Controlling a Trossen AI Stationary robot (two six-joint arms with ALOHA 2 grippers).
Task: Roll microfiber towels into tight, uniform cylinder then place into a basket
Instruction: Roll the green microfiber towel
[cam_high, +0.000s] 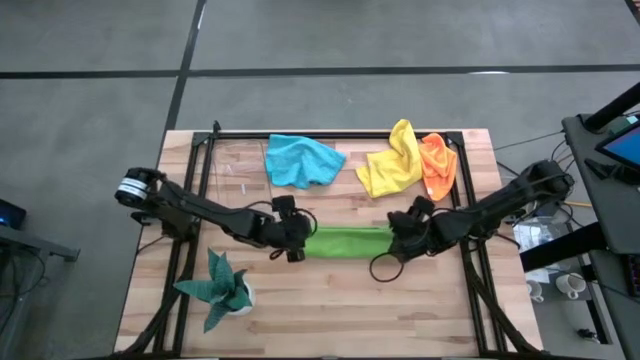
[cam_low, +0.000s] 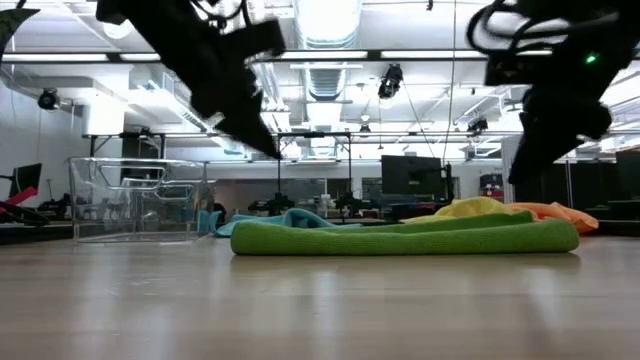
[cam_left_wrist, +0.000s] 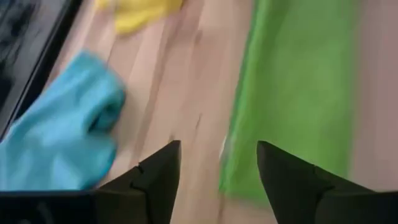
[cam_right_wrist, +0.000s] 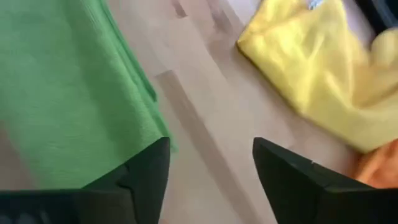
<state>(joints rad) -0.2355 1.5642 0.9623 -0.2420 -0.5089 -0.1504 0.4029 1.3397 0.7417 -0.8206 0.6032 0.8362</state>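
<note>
My left gripper (cam_left_wrist: 217, 171) hangs above the wooden slatted table (cam_high: 330, 300) at one end of the lime green microfiber towel (cam_high: 348, 241), which lies folded into a long flat strip between my two grippers. Its two dark fingers (cam_left_wrist: 155, 177) stand apart with bare wood and the strip's edge showing between them; nothing is held. In the low view this gripper (cam_low: 262, 140) is lifted clear of the cloth, not touching it.

My right gripper (cam_right_wrist: 211, 174) hangs at the strip's other end, its fingers (cam_right_wrist: 146, 171) also spread wide and empty, the green edge just beside one finger and bare table between them. From table height it (cam_low: 530, 165) sits above the strip's end, apart from it.

Beyond my left gripper, toward the table's far edge, lies the crumpled bright blue microfiber towel (cam_high: 302, 160). Beyond my right gripper lies the bunched yellow microfiber towel (cam_high: 392, 165), with the orange microfiber towel (cam_high: 437, 165) touching its outer side.

The clear thin-walled rectangular basket (cam_low: 135, 200) stands at the far corner on my left arm's side, well apart from both grippers, just beside the blue towel. On the near side of my left arm is a dark teal spiky-leaved plant in a white pot (cam_high: 225, 287).
</note>
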